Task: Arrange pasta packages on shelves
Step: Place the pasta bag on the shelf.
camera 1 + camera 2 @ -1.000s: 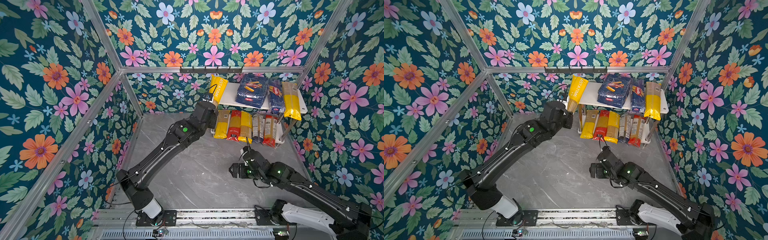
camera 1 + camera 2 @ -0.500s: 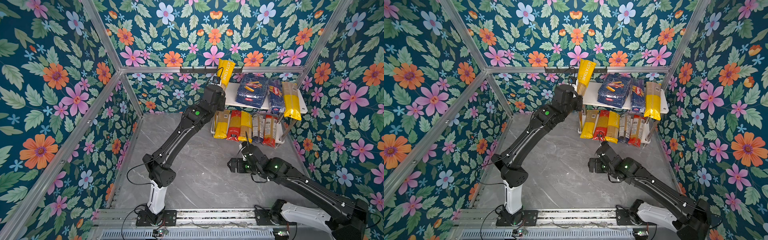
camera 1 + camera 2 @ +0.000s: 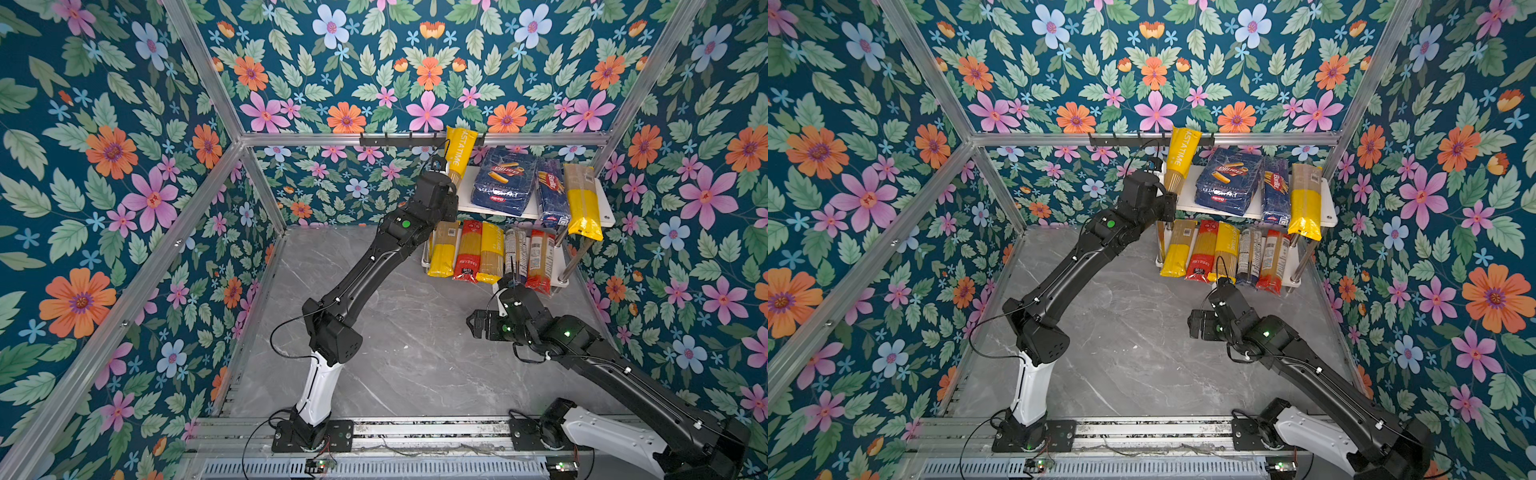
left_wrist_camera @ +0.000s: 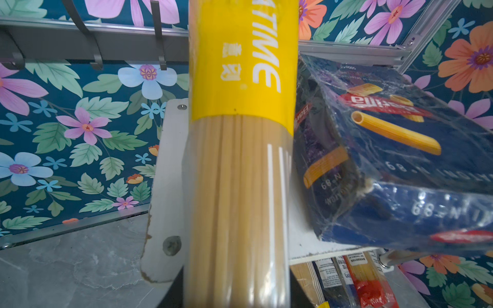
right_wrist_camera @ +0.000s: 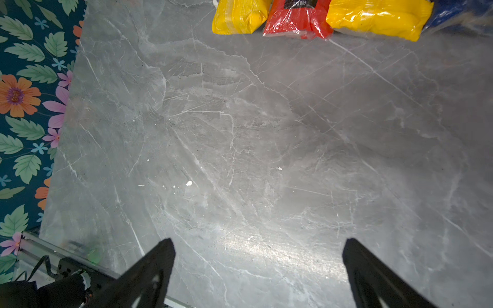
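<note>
Left gripper: The left gripper was squeezed shut on the see-through end of a yellow spaghetti bag.
Held bag: It stood nearly upright with its yellow end on top, up by the black hook rail.
Where the bag was: It was over the 9 o'clock end of the top board of the shelves, just beside the wide blue pack. I could not tell if it touched the board.
Right gripper: The right gripper was wide open and held nothing. It hung over the bare grey table, at 6 o'clock from the shelves.
Top board: The wide blue pack, a thin blue pack and a yellow-and-clear bag lay there. That last bag stuck out over the front edge at the 3 o'clock end.
Lower board: Five long bags lay side by side on the lower board, and their ends poked out toward 6 o'clock.
How it would feel: The bag was probably light, with smooth, slippery plastic. The sticks inside were stiff but could snap if bent or dropped.
Best place to hold: The middle would balance better. Held by one end, the long bag could tip or slide out.
Next move, my guess: The bag should be laid down flat and slowly in the free strip at 9 o'clock, without bumping the blue pack.
</note>
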`<move>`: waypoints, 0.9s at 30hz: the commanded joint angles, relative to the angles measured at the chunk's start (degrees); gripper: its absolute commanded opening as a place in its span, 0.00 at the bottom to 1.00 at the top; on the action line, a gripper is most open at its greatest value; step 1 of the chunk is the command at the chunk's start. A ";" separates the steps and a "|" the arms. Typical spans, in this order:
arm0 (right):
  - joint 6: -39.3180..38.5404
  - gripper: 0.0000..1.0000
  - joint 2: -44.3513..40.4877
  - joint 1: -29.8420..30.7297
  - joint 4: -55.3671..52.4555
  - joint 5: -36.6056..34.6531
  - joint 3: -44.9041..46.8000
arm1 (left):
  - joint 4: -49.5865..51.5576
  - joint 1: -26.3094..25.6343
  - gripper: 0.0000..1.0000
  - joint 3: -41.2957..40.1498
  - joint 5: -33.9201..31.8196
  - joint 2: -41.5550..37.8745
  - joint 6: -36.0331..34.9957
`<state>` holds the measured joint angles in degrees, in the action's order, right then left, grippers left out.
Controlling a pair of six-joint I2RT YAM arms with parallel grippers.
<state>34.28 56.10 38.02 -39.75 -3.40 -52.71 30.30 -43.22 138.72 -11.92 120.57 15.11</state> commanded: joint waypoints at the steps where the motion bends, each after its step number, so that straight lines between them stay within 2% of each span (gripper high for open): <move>1: -1.88 0.99 -0.59 -0.14 -0.24 -1.11 -0.78 | -9.12 0.37 0.00 0.78 -0.47 -0.09 1.43; 7: -4.69 0.99 -2.48 -0.73 0.51 -2.16 -3.24 | -9.79 0.97 0.00 0.69 0.42 0.70 2.85; 11: -6.19 0.99 -2.13 -2.06 0.25 -2.13 -5.56 | -10.09 1.01 0.18 0.70 0.54 1.14 3.51; 17: -8.97 0.99 -1.42 -3.87 2.57 -1.00 -8.95 | -9.94 1.03 0.25 0.60 0.93 1.40 3.59; 27: -10.81 0.99 0.17 -4.50 2.84 -0.39 -11.72 | -10.78 1.05 0.47 -1.12 2.48 0.18 4.42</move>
<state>24.53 56.31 33.74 -37.52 -3.99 -64.10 25.91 -42.26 137.67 -10.28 121.58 19.18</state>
